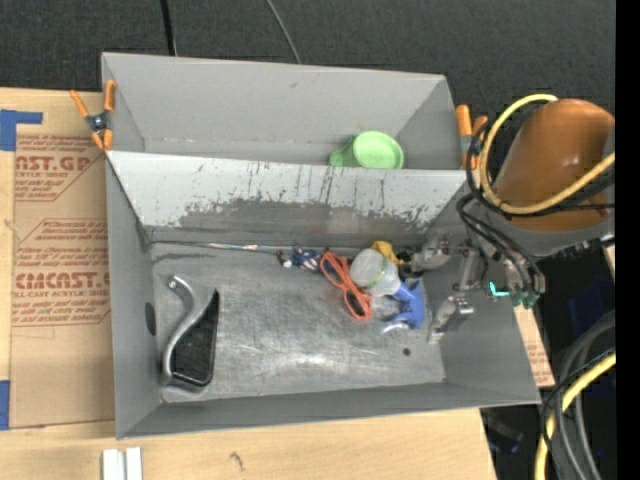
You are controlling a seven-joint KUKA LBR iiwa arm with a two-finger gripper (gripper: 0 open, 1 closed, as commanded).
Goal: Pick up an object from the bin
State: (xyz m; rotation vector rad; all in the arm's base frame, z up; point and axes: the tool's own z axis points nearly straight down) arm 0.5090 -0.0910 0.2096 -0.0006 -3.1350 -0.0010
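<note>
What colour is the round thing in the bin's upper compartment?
The round thing is light green; the camera view shows it.

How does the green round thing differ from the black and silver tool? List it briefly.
The green round thing is bright and rounded; the black and silver tool is dark and long. The green round thing lies in the far compartment, behind the divider; the black and silver tool lies in the near one, at its left. Both lie apart from the heap.

Green lid point(377, 151) (rear compartment), black-and-silver tool point(190, 338) left
</note>
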